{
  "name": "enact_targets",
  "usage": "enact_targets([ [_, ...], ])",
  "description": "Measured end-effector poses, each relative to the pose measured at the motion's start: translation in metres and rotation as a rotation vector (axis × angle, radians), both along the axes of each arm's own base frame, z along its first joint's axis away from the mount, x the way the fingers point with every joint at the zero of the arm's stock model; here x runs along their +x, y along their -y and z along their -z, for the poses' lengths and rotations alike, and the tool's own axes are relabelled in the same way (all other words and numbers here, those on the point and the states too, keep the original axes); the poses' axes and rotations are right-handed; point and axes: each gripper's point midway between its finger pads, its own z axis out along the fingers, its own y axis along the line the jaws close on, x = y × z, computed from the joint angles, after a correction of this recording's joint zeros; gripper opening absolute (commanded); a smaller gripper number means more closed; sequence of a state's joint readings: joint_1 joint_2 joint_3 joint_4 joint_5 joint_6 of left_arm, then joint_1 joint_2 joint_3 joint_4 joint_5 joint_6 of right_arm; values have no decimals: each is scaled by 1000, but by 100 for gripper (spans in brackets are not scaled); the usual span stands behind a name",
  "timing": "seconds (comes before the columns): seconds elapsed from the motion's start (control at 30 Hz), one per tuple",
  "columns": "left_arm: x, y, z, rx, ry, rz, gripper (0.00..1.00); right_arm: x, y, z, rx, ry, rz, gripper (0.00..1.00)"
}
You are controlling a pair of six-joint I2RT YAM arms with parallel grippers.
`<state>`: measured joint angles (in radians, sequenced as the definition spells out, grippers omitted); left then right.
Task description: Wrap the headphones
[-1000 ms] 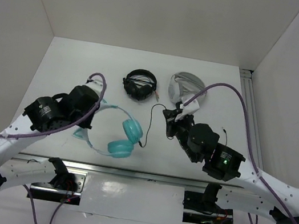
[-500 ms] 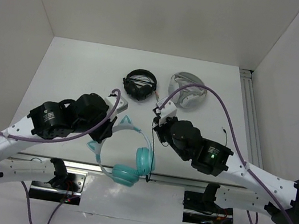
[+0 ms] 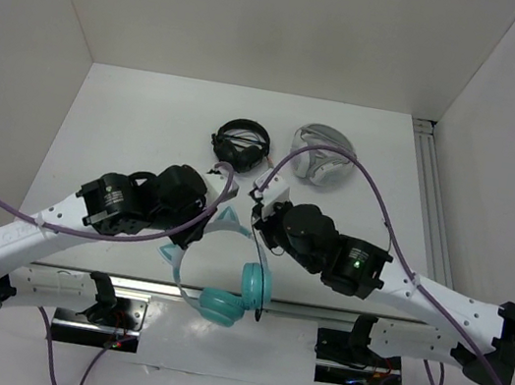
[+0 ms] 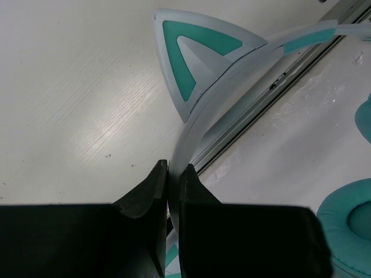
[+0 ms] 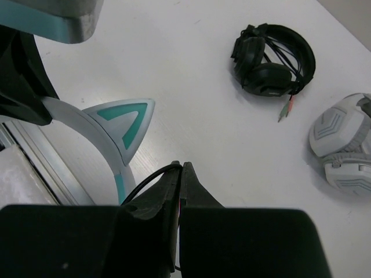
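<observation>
The teal headphones [image 3: 220, 306], pale cat-eared headband [image 4: 200, 113], hang at the desk's [image 3: 129, 130] near edge, mid-width. Left gripper [image 4: 173, 168] is clamped on the headband. Right gripper [image 5: 181, 168] pinches the black cable [image 5: 148, 180]. Black headphones [image 3: 241, 144] and white-grey headphones [image 3: 322, 156] sit towards the far edge, side by side.

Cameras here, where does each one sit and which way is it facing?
Top external: above and behind the bases, facing down on the table; left arm and right arm show.
Left wrist: on the left arm, looking down past its fingers, shut on the headband of the teal headphones.
Right wrist: on the right arm, looking past its fingers, shut on the black cable, toward black headphones and white-grey headphones.
Shared: both wrist views show the headband.
</observation>
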<state>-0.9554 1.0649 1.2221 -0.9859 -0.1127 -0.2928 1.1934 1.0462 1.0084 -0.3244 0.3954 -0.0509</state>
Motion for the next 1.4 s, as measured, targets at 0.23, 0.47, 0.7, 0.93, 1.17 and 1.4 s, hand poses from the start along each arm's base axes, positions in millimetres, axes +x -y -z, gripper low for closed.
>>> enact_targets([
  [0.23,-2,2,-5,-23,11,31,0,0,-15,28,-76,-37,-30,0],
  [0.47,-8,-11,-14,-35,40,32,0,0,-23,36,-89,-51,-53,0],
  [0.7,-9,-20,-26,-70,77,10,0,7,-25,35,-51,-87,-95,0],
  [0.93,-9,-22,-29,-75,85,6,0,1,-36,38,-18,-128,-205,4],
  [1.17,-15,-17,-48,-175,127,36,0,-2,-50,46,72,-166,-327,40],
  [1.4,-17,-1,-86,-328,189,72,0,1,-66,89,131,-240,-376,49],
])
